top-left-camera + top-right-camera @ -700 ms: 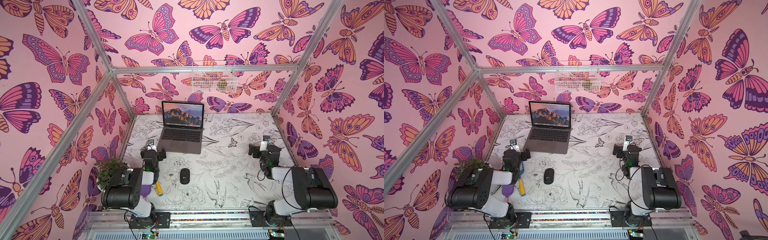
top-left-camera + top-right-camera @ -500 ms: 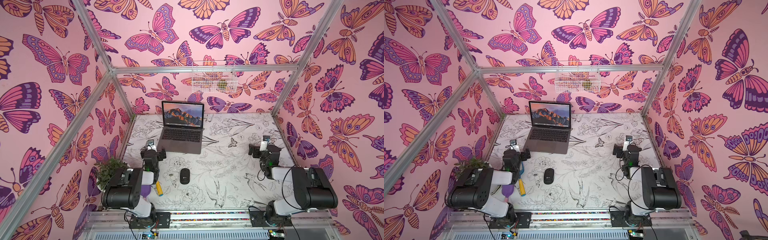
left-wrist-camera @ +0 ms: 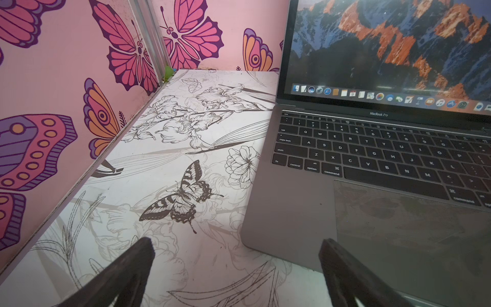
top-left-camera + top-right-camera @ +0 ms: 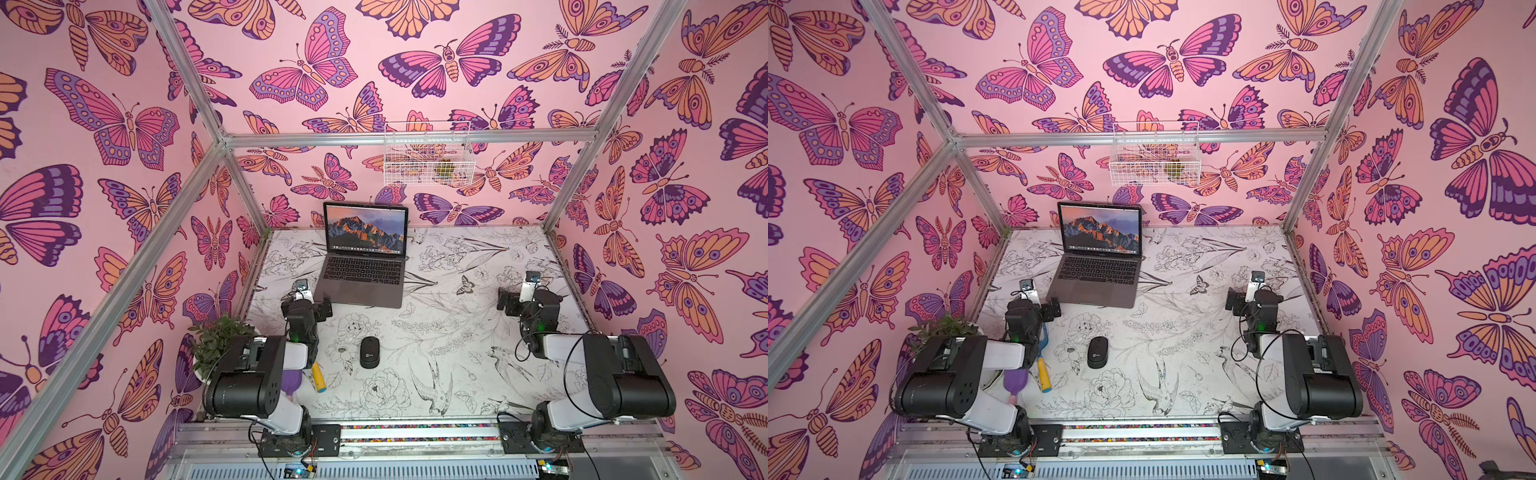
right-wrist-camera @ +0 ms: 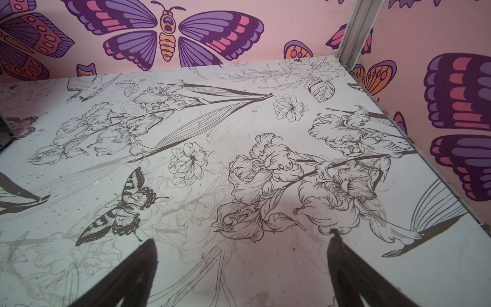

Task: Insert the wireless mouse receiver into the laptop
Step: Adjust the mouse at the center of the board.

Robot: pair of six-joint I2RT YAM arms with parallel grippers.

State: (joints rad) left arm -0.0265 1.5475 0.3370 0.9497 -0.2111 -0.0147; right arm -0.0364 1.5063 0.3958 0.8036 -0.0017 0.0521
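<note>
The laptop stands open at the back left of the table, with an orange mountain picture on its screen. My left gripper hangs open just off its front left corner. In the left wrist view the laptop fills one side, and one of the left gripper's fingers hovers over that corner with nothing between the jaws. My right gripper is open over bare table at the right. The wireless mouse receiver is not visible in any view.
A black oval mouse lies in front of the laptop. A yellow-handled tool, a purple object and a potted plant sit beside the left arm. A white wire basket hangs on the back wall.
</note>
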